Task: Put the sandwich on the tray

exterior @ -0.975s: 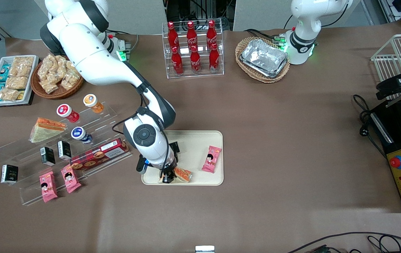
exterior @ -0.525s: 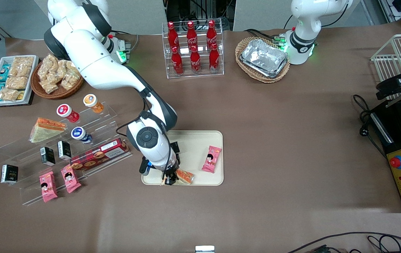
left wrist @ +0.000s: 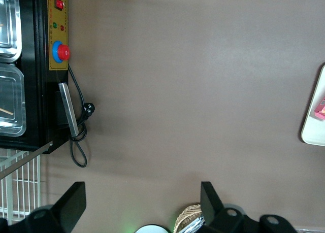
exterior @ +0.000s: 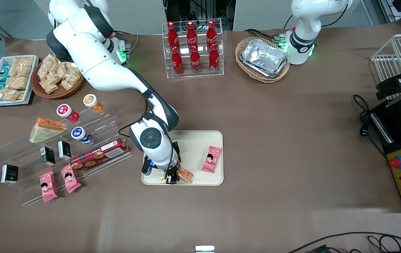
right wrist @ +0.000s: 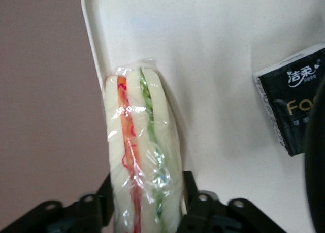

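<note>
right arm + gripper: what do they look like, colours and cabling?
The right arm has glossy white shells, dark grey joint bands, a round dark wrist cap and a thin black cable. A green light glows at its base. The gripper over the tray is black with a blue part alongside.

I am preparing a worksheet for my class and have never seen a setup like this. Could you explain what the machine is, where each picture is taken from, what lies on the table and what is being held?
These are two white robot arms at a brown table; only one works. The front view looks down on everything. There the working arm's gripper is low over the cream tray, at the tray's edge nearest the camera, opening to let go of a wrapped sandwich. The right wrist view comes from a camera on that arm: it shows the sandwich close up, between the opening black fingers, over the tray, where a black packet lies too. The left wrist view, from the parked arm, shows mostly bare table. Also around: a pink snack pack on the tray, a second sandwich on a clear stand, red bottles and foil trays in a basket.
</note>
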Tool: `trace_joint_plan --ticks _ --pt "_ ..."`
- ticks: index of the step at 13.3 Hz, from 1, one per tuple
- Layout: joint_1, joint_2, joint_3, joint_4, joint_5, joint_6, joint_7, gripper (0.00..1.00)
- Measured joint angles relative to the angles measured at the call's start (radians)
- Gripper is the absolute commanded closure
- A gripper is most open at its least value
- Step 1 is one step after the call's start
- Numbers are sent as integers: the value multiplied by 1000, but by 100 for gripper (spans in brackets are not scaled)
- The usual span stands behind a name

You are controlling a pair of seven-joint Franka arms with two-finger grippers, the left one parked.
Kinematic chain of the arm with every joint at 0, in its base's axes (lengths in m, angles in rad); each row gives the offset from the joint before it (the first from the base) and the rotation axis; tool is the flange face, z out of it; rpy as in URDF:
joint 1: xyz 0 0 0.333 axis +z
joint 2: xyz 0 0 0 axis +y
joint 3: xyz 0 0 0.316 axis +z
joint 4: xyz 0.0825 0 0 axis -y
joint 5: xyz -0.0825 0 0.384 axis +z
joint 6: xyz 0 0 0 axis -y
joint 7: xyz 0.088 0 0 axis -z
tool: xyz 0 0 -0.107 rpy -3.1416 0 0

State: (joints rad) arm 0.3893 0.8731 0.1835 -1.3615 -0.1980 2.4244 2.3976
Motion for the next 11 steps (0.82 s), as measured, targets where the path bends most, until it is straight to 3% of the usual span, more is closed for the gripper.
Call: trace_joint_plan --ticks 8,11 --pt "1 -9 -1 27 -12 -7 0 0" --pt "0 -81 0 41 -13 -126 -55 0"
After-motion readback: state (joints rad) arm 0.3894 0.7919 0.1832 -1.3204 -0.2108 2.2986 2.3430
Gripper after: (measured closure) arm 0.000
